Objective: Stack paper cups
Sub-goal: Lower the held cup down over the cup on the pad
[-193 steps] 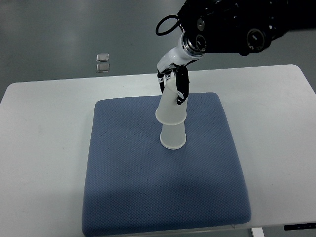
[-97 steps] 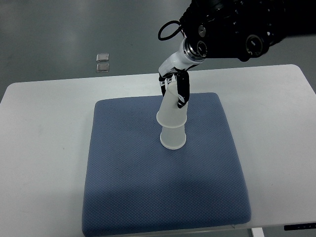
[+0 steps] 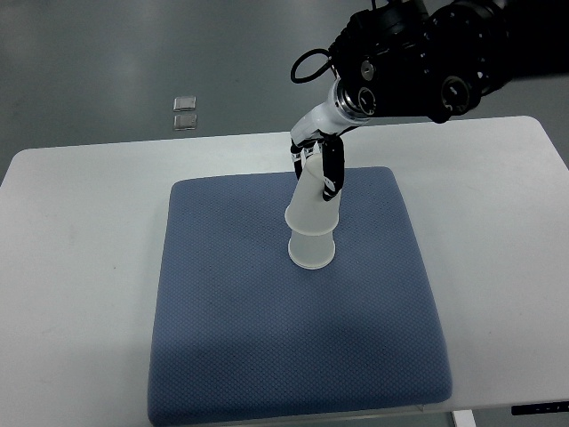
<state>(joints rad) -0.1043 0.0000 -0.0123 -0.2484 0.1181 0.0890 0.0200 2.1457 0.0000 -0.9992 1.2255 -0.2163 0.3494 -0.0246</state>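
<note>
Change since earlier frame: upper cup [image 3: 313, 203] lowered further over lower cup [image 3: 312, 251], less of the lower one exposed. Right hand [image 3: 318, 165]: fingers closed around upper cup's top end. Both cups inverted, nested, on blue mat [image 3: 231, 338], centre-rear. Mat on white table [image 3: 80, 267]. Left hand: out of frame.

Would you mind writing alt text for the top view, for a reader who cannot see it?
The robot's right hand grips an upside-down paper cup lowered over a second upside-down cup, which stands on a blue mat covering much of a white table. The left arm is out of view.
</note>
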